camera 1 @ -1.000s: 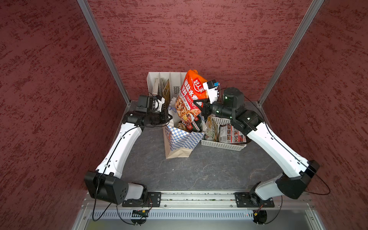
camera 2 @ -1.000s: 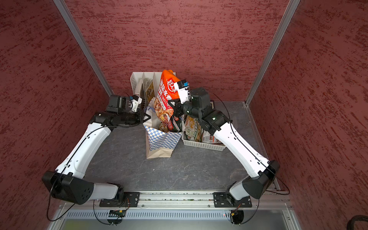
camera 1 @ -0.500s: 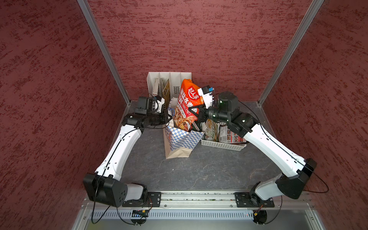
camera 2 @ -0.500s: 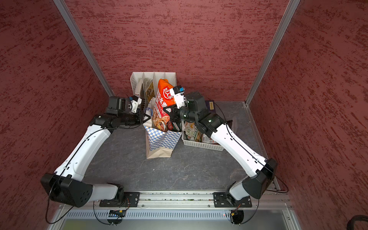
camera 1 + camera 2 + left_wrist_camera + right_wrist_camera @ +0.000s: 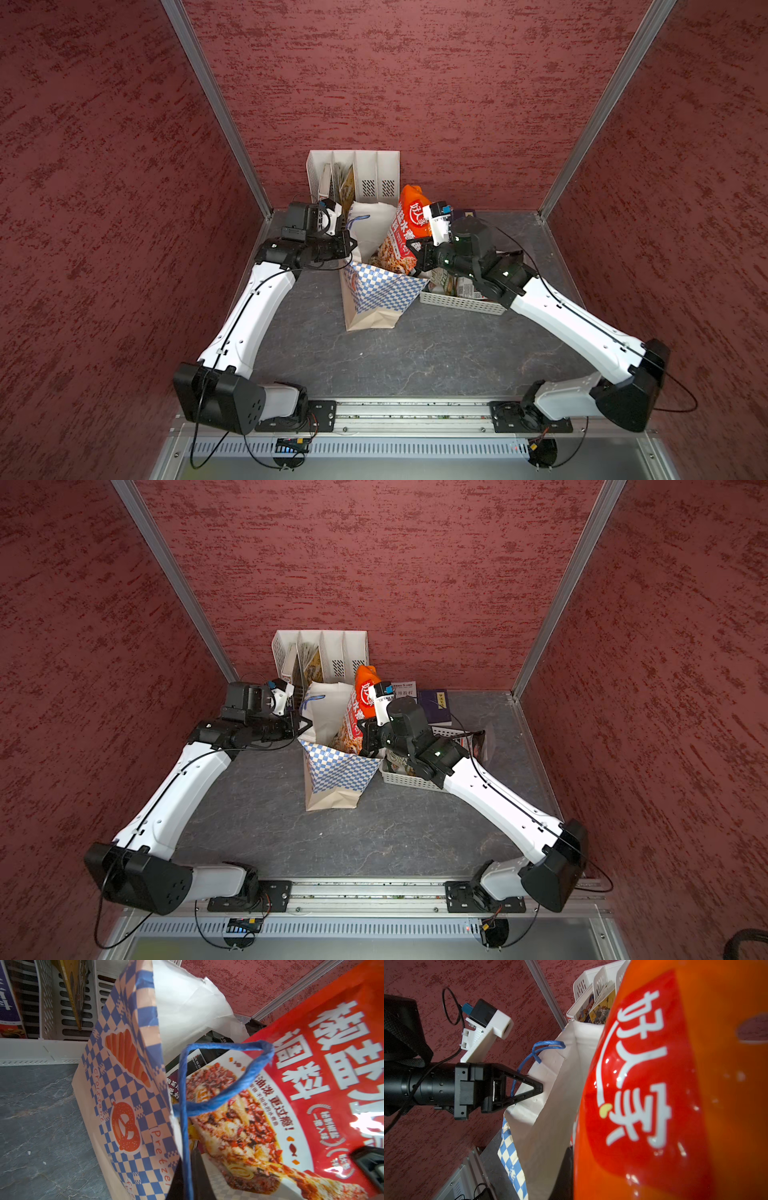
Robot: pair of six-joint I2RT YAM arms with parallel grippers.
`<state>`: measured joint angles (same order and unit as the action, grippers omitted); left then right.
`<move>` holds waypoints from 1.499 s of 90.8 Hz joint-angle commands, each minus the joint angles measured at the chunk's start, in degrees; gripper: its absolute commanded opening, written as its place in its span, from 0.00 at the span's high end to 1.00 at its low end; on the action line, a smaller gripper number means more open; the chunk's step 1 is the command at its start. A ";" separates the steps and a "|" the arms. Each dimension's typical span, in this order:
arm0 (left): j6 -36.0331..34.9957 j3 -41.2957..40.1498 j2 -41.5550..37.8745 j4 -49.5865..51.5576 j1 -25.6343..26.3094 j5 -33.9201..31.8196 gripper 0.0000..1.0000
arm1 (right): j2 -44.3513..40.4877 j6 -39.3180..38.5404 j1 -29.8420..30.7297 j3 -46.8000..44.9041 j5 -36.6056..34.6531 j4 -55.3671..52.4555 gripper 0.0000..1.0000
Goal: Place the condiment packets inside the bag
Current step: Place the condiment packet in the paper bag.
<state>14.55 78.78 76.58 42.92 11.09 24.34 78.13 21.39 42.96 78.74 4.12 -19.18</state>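
Note:
The blue-and-white checkered bag (image 5: 382, 291) (image 5: 340, 771) stands upright mid-table with its mouth open. My left gripper (image 5: 348, 246) (image 5: 300, 726) (image 5: 187, 1180) (image 5: 532, 1091) is shut on the bag's rim and blue cord handle (image 5: 184, 1126), holding that side out. My right gripper (image 5: 417, 255) (image 5: 368, 739) (image 5: 572, 1178) is shut on a large orange-red condiment packet (image 5: 405, 232) (image 5: 357, 712) (image 5: 311, 1084) (image 5: 664, 1095). The packet's lower end is inside the bag's mouth and its top sticks out. Other packets (image 5: 209, 1051) lie inside the bag beneath it.
A white perforated basket (image 5: 461, 302) (image 5: 409, 782) holding more packets (image 5: 449, 282) stands right beside the bag under my right arm. A white slotted file holder (image 5: 353, 174) (image 5: 320, 654) with magazines stands against the back wall. Books (image 5: 434, 706) lie at the back right.
My right gripper has come down with the orange packet, sinking its lower end into the bag. The left gripper has kept its hold on the rim.

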 commanded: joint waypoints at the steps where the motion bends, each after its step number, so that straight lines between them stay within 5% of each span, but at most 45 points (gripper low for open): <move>1: -0.85 -0.35 -1.47 -4.54 -0.44 -0.34 1.00 | 0.14 -1.17 0.15 1.40 6.99 4.97 1.00; 22: -1.28 -0.55 -1.01 -4.85 -0.55 1.64 1.00 | 4.99 0.91 0.18 2.77 17.95 13.44 1.00; 45: -0.88 -0.70 -1.16 -5.56 -0.55 3.16 1.00 | 12.56 4.69 0.19 5.99 7.00 14.55 1.00; 69: -0.88 -0.65 -1.17 -5.30 -0.55 3.33 1.00 | 18.85 1.49 1.30 6.77 4.16 17.94 1.00; 100: -0.85 -0.61 -0.99 -5.20 -0.55 3.33 1.00 | 14.08 -0.50 1.77 3.51 -1.59 16.37 0.51; 122: -0.78 -0.83 -1.40 -5.38 -0.52 3.20 1.00 | -1.48 -8.03 0.92 -5.18 -9.59 11.91 0.28; 136: -0.75 -1.01 -1.52 -5.30 -0.55 3.09 1.00 | -12.03 -12.25 -6.62 -16.11 -8.05 9.42 0.14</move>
<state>14.55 77.84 76.58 41.95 10.76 26.61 70.15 14.22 42.04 68.82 -2.33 -6.50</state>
